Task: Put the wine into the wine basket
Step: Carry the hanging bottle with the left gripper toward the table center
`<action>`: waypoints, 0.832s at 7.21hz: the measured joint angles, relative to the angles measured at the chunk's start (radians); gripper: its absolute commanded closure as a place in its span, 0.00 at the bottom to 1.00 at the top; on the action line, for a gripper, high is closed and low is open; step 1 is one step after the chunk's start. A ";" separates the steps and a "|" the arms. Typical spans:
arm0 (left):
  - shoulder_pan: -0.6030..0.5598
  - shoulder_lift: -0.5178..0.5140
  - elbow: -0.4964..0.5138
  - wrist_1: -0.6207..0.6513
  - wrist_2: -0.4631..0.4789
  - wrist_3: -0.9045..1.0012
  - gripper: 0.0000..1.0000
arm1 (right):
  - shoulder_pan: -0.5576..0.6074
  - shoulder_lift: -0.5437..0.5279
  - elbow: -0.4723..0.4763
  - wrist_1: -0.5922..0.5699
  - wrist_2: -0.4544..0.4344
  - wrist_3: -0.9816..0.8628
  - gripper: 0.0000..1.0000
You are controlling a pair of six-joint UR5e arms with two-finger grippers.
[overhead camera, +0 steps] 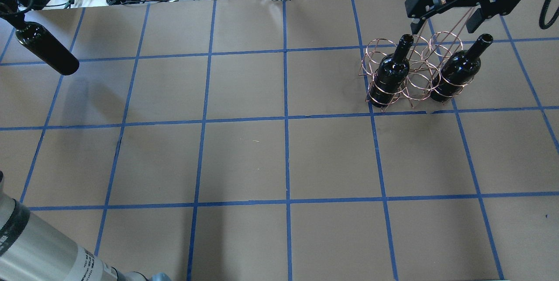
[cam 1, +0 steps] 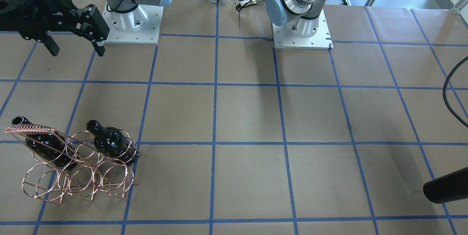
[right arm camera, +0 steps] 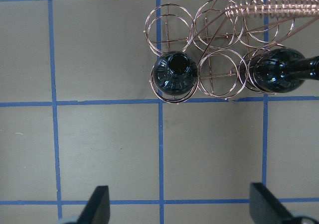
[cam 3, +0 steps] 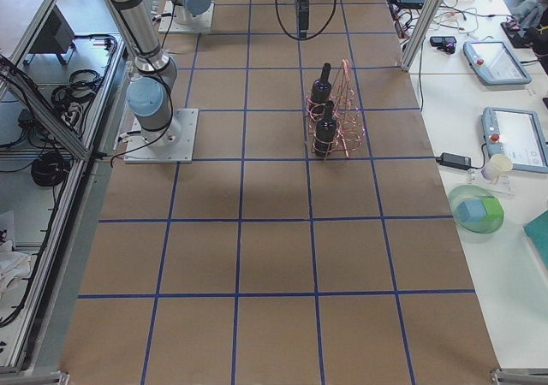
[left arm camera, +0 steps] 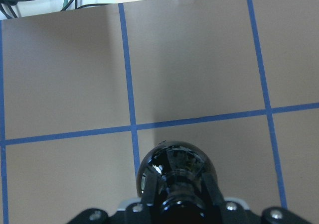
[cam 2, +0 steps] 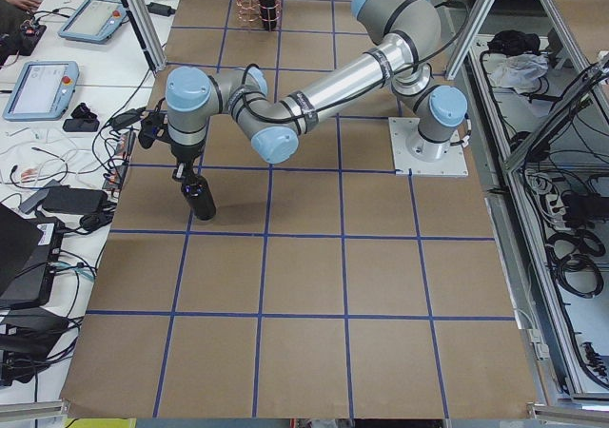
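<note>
Carrying step: our left pincer (left arm camera: 178, 189), clamped on its neck, holds the wine (overhead camera: 46, 49) above the bench (overhead camera: 244, 158), well apart from the wine basket (right arm camera: 271, 2). Our right pincer (right arm camera: 179, 206) gapes empty. Next we need a free ring.

The left arm (cam 2: 333, 71) reaches out low toward the far left with its wrist bent downward, and the left gripper (left arm camera: 175, 198) is clamped on the neck of a wine bottle (overhead camera: 46, 49) that hangs below it in the air. The right gripper (overhead camera: 443, 21) hovers at the far right, pointing down, jaws spread wide and holding nothing
</note>
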 measured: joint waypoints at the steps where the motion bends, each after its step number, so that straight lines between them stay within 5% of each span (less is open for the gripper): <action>1: -0.033 0.037 -0.008 -0.034 0.000 -0.054 1.00 | 0.000 0.000 0.000 0.000 0.000 0.000 0.00; 6: -0.322 0.217 -0.174 -0.070 0.024 -0.402 1.00 | 0.000 0.000 -0.001 0.000 0.000 0.000 0.00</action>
